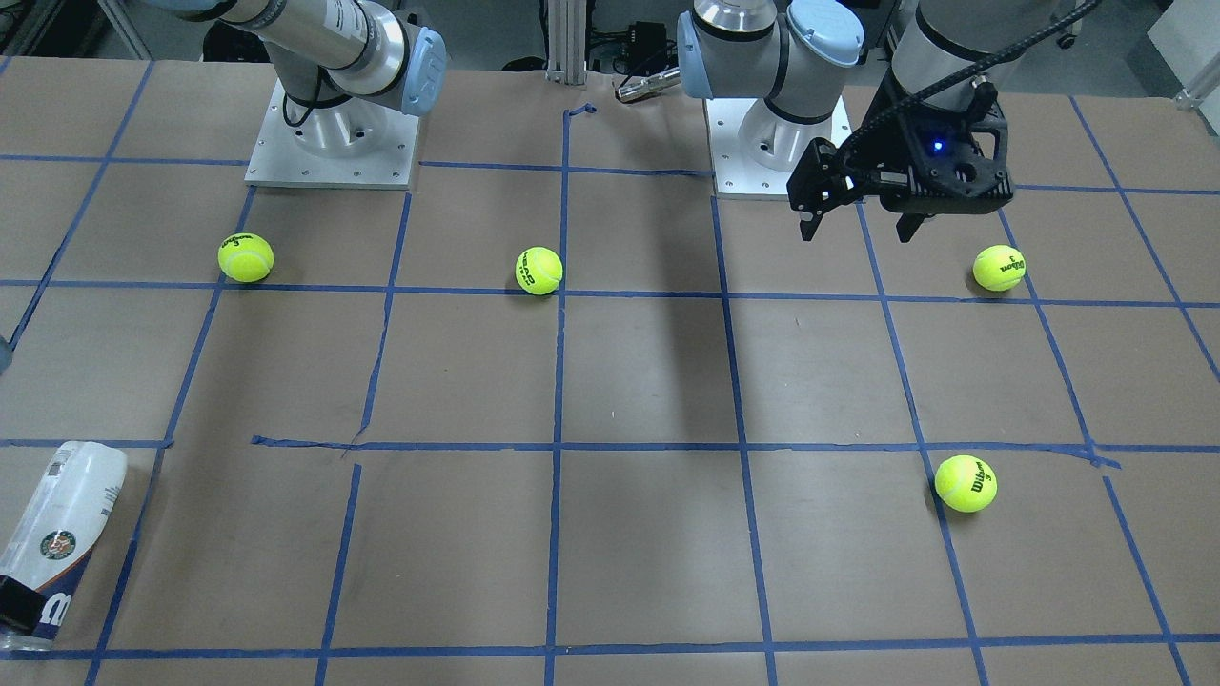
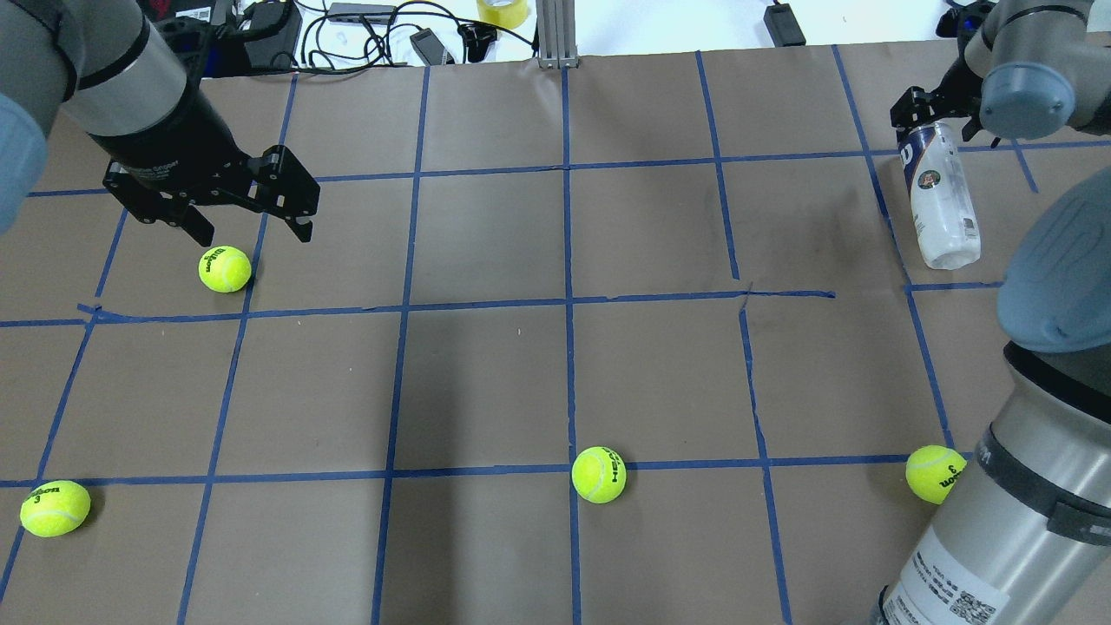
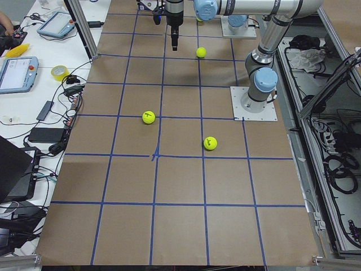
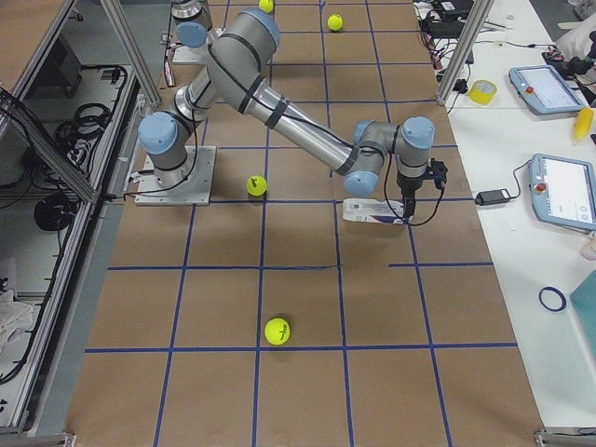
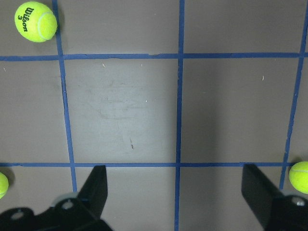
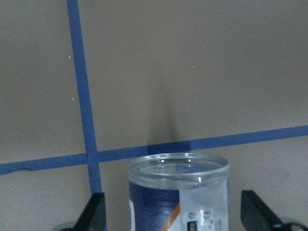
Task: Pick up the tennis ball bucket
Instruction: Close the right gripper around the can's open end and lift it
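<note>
While the tennis ball bucket (image 2: pixel 942 208) lies on its side on the table (image 2: pixel 486 391), out near the far edge on the robot's right, you can see its navy band pointing away from the robot and its white end pointing back toward the base. In your front-facing view it sits in the lower left corner, with the round emblem and the white W turned upward. The right gripper (image 6: pixel 172 202) is down at the navy end. Its wrist camera shows you the two fingers (image 6: pixel 95 214) spread wide, one on each side of the clear rim, with a gap between each finger and the plastic, so nothing is clamped. From overhead that gripper is partly hidden behind the arm's own joint. A blue tape line (image 6: pixel 250 137) crosses the brown paper just past the rim. Over on the robot's left, the left gripper (image 2: pixel 253 236) hangs above the table with its fingers apart and nothing between them. One tennis ball (image 2: pixel 225 268) lies on the paper close under it in the overhead view. You will find three more balls nearer the robot: one at the left edge (image 2: pixel 55 508), one near the middle (image 2: pixel 599 474), and one just beside the right arm's forearm (image 2: pixel 935 474). All are well apart from the bucket.
</note>
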You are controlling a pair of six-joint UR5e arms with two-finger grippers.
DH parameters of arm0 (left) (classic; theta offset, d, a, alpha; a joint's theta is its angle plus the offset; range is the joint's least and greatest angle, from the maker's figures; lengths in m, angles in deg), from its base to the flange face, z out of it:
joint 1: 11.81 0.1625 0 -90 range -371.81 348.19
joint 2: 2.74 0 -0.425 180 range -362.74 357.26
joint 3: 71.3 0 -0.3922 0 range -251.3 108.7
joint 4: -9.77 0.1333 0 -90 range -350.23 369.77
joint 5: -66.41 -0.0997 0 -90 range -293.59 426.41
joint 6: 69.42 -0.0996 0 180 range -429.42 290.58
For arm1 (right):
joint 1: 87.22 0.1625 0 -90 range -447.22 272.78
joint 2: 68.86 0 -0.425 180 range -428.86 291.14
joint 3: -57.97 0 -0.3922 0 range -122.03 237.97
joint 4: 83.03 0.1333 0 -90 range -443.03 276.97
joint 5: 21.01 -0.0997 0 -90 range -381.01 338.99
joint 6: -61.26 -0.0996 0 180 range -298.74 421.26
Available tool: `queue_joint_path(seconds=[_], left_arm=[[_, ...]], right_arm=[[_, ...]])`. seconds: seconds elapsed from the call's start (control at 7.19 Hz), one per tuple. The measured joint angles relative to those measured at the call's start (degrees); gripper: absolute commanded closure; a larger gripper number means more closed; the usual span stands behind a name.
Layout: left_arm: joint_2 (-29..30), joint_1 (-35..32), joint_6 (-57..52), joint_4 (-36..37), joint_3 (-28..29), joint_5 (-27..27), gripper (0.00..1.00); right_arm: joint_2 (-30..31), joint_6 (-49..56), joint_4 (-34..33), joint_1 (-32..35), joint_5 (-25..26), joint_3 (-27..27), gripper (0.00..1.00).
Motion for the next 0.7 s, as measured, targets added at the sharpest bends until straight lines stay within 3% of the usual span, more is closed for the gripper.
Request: queue_joint_path(seconds=[0.28, 0.7], left_arm=[[0.0, 0.0, 0.0, 0.0, 0.0, -0.1, 0.00], [0.0, 0.0, 0.0, 0.0, 0.0, 0.0, 0.00]], right_arm=[[-1.2, 0.1, -0.1, -0.2, 0.6, -0.2, 0.02], [-2.7, -0.5, -1.9, -0.3, 0.2, -0.9, 0.23]])
